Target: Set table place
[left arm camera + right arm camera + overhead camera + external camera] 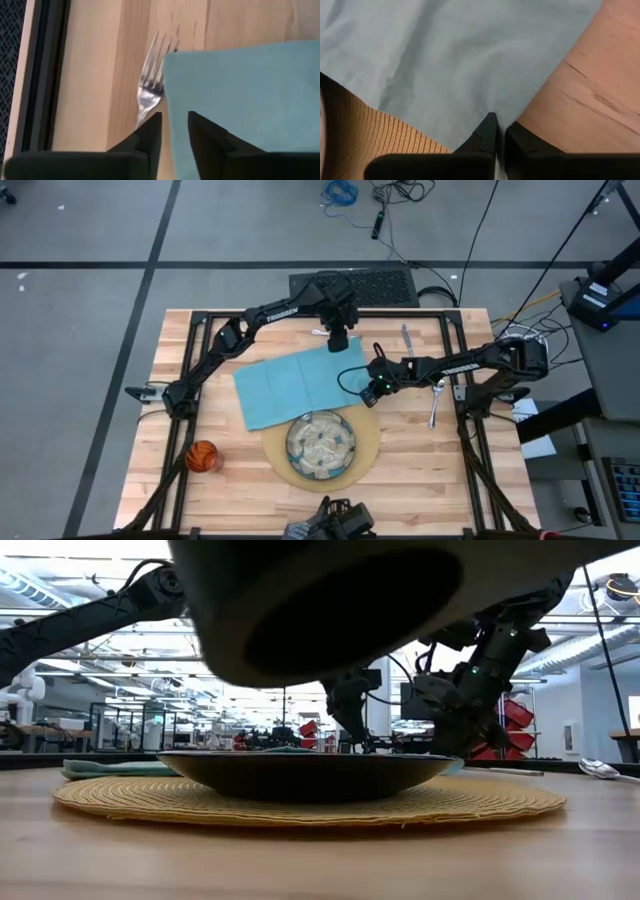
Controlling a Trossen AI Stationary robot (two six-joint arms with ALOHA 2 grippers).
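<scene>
The light-blue napkin (290, 385) lies spread on the table (200, 340), and its near right corner rests on the rim of the round tan mat (368, 442). The greenish plate (320, 445) sits on the mat. My left gripper (174, 117) is open over the napkin's far corner, one finger on each side of the napkin's edge (167, 90). The fork (149, 85) lies beside that corner. My right gripper (500, 125) is shut on the napkin's right edge. The orange cup (203, 456) stands near the table's left front. My right gripper pinches the napkin's right edge (492, 111) between its two shut fingers, near the corner that lies by the mat (380, 135). It comes slanting down from the table's right side. The cloth lies slack on the table and on the mat's rim.
A knife (407, 340) lies at the far right of the table and a spoon (436, 400) by the right edge. A black cable (350, 375) loops over the napkin near my right gripper. In the low view a dark round object (330, 600) fills the top.
</scene>
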